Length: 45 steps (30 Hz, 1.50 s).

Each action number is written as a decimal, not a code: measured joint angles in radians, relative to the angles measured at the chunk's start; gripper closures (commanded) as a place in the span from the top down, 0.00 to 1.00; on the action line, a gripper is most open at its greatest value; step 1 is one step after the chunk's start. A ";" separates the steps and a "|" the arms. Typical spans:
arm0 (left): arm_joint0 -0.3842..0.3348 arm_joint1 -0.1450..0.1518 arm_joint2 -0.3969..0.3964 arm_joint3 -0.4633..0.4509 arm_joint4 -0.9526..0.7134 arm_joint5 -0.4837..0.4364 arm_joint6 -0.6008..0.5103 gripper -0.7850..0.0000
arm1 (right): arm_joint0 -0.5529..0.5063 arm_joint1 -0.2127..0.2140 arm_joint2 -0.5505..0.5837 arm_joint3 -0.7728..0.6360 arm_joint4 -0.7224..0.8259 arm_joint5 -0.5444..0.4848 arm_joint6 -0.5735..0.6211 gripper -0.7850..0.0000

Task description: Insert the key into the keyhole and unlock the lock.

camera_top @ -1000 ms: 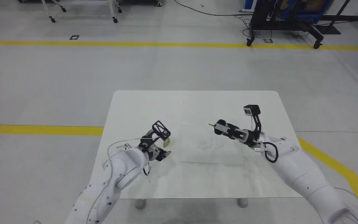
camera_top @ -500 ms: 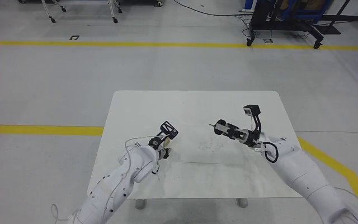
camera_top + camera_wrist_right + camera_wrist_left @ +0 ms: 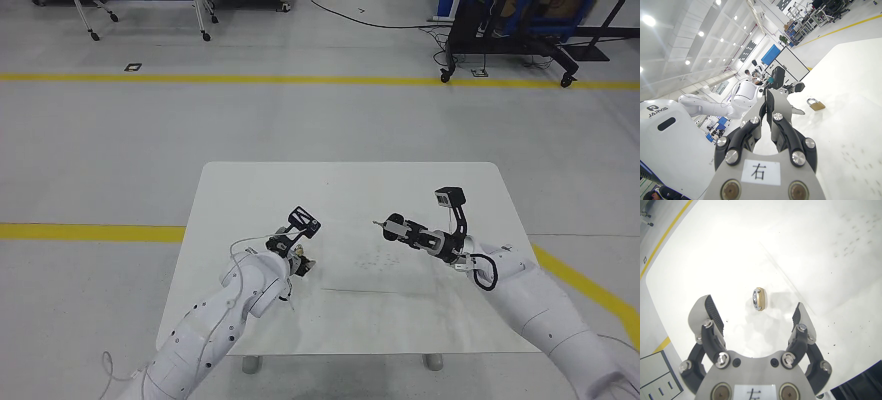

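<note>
- The left tool [image 3: 753, 306] hangs low over the white desk [image 3: 810, 247] with its two ribbed fingers spread wide and nothing between them. The small brass padlock with a silver shackle [image 3: 759, 299] sits just beyond the fingertips, roughly on the line between them.
- The step in hand looks like taking hold of the padlock. To do it well, the fingers should come down on either side of the brass body rather than the shackle, and close squarely so the small, smooth block does not squirt out.
- The grip should leave the end opposite the shackle bare and turned toward the other arm, since that is where I would expect the keyhole. No keyhole shows from here.
- The right tool [image 3: 766, 94] is held above the desk, well apart from the padlock, with its pads pressed together. In the top view a thin silvery sliver pokes from its tip, which I take to be the small metal key [image 3: 378, 223].
- The key will need to line up with the lock's axis, so lifting the padlock clear of the desk should help.
- The padlock appears to stand upright, with its shackle closed and pointing up. The body is compact, with bevelled corners and a dull gold sheen, and the shackle is bright and polished.
</note>
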 measured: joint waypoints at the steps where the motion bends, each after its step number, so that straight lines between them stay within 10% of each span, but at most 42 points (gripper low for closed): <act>1: 0.000 0.000 0.000 0.000 0.000 0.000 0.000 1.00 | 0.000 0.000 0.000 0.000 0.000 0.000 0.000 0.00; 6: 0.032 0.005 -0.023 0.009 0.022 -0.007 0.075 0.98 | 0.000 0.000 0.000 0.000 0.000 0.000 0.000 0.00; 9: 0.047 0.010 -0.061 0.025 -0.026 -0.045 0.125 0.53 | 0.000 0.000 0.000 0.000 0.000 0.000 0.000 0.00; 12: 0.055 0.014 -0.090 0.034 -0.071 -0.095 0.155 0.43 | 0.000 0.000 0.000 0.000 0.000 0.000 0.000 0.00; 29: 0.007 -0.006 -0.058 0.117 -0.109 -0.115 0.109 0.30 | 0.000 0.000 0.000 0.000 0.000 0.000 0.000 0.00; 34: -0.011 -0.015 -0.039 0.139 -0.108 -0.101 0.107 0.00 | 0.000 0.000 0.000 0.000 0.000 0.000 0.000 0.00; 45: -0.009 -0.024 -0.034 0.142 -0.081 -0.048 0.092 0.00 | 0.000 0.000 0.000 0.000 0.000 0.000 0.000 0.00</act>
